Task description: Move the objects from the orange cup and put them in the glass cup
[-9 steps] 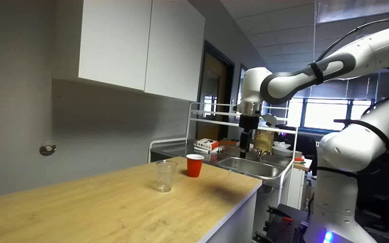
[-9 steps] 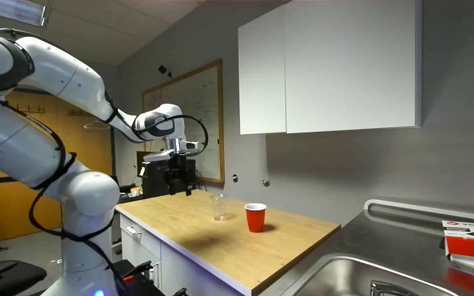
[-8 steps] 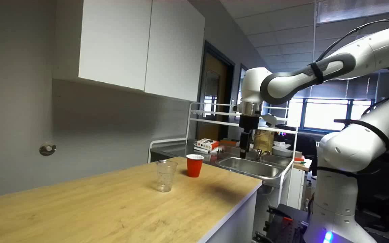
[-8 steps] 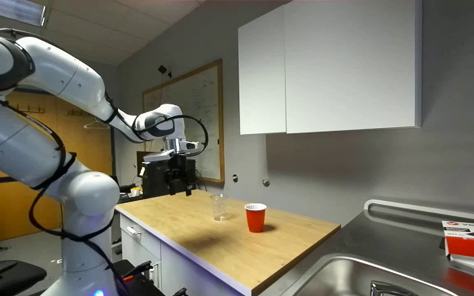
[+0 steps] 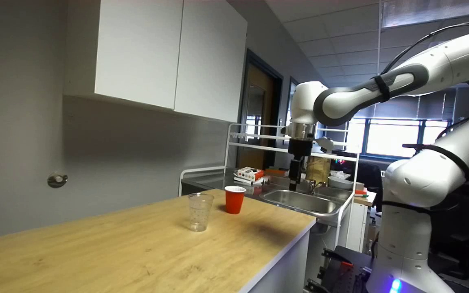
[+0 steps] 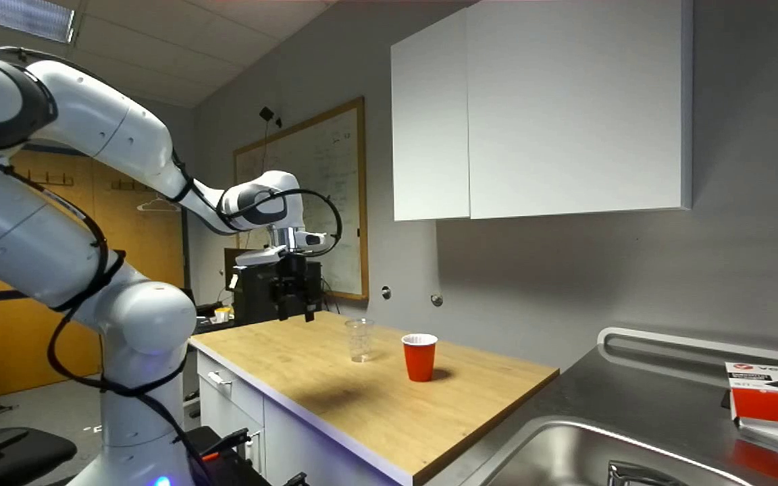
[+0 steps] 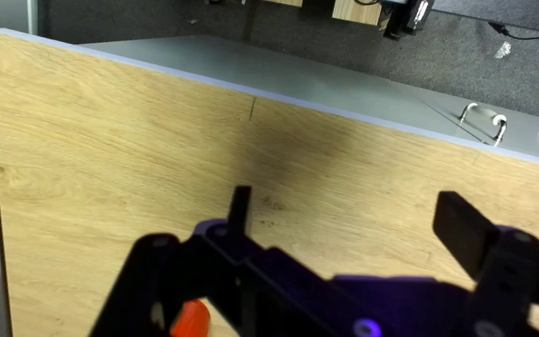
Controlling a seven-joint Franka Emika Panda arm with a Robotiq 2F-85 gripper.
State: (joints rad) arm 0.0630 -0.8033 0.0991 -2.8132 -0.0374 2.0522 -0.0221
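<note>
On the wood-grained tabletop (image 5: 108,252) both cups stand upright, near each other but apart, and both exterior views show them so. The orange cup (image 6: 419,360) is opaque red-orange outside and white within; its pale rim rings a mouth wider than the foot, so the side tapers downward. A band of white inner wall shows below the rim, while anything deeper is hidden. Its small shadow (image 6: 442,373) falls toward three o'clock. The glass cup (image 5: 200,213) is clear and colourless, narrowing slightly toward its base, and faint speckling on its side is too fine to make out.

With twelve at the top of each view, in an exterior view the orange cup lies at two o'clock from the glass cup, with the sink (image 5: 299,200) beyond it toward three. In an exterior view the glass cup sits between nine and ten o'clock of the orange cup, and a white wall cabinet (image 6: 564,115) hangs toward one. The gripper (image 6: 296,316) hangs above the tabletop there, at ten o'clock from the glass cup and touching neither cup.

In the wrist view its fingers (image 7: 240,206) are spread wide, released, with wood grain showing in the gap between them; a soft shadow (image 7: 293,147) lies toward eleven o'clock of that gap. At seven o'clock, a scrap of red-orange shows beside the dark gripper body: part of the orange cup, the rest covered.
</note>
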